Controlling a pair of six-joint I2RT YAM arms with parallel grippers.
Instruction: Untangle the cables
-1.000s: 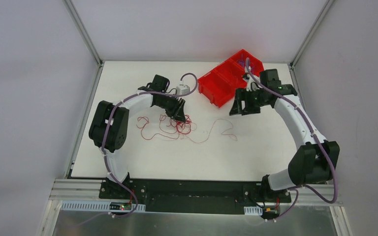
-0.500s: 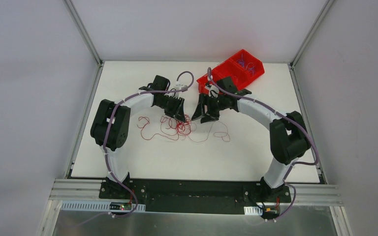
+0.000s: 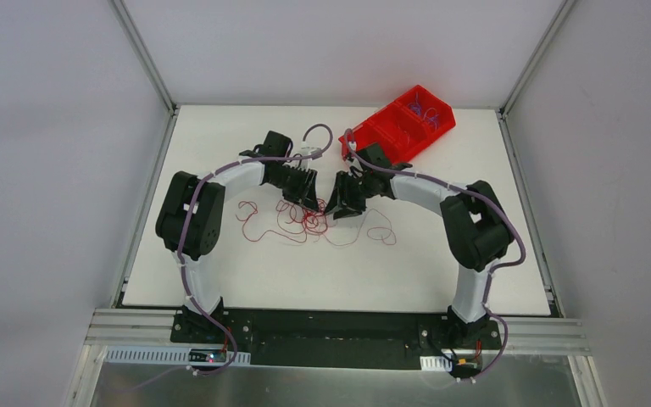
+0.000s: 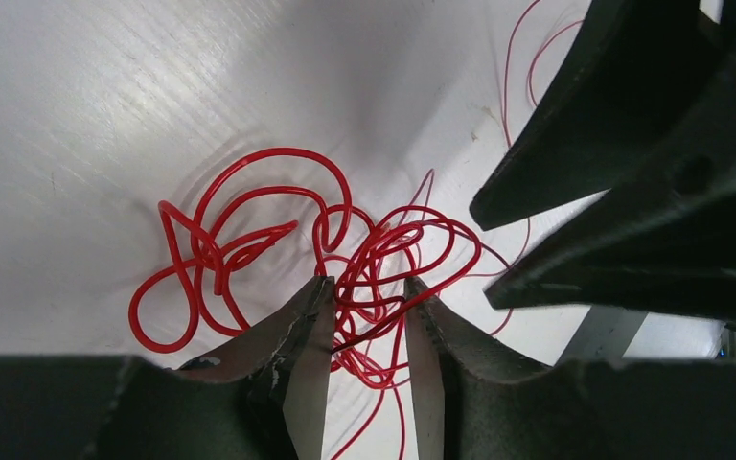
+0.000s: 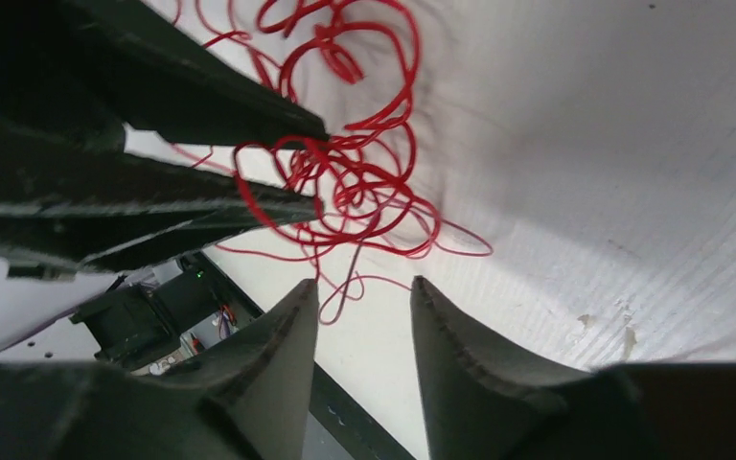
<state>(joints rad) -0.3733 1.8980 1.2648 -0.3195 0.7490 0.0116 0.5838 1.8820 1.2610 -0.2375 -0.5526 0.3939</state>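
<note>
Your white bench (image 3: 220, 271) has the left arm (image 3: 191, 212) and right arm (image 3: 475, 225) curled in toward the middle, and the red bin (image 3: 394, 127) sits toward the far right corner behind them. The left gripper (image 4: 366, 287) is down on the pile, jaws partway apart. A few red strands run through the gap, but nothing looks pinched. The right gripper (image 5: 364, 287) faces it, jaws also partly apart, with one loop dipping between the tips. The cables (image 3: 305, 222) lie knotted on the bench between the two, loose loops trailing out either side.
</note>
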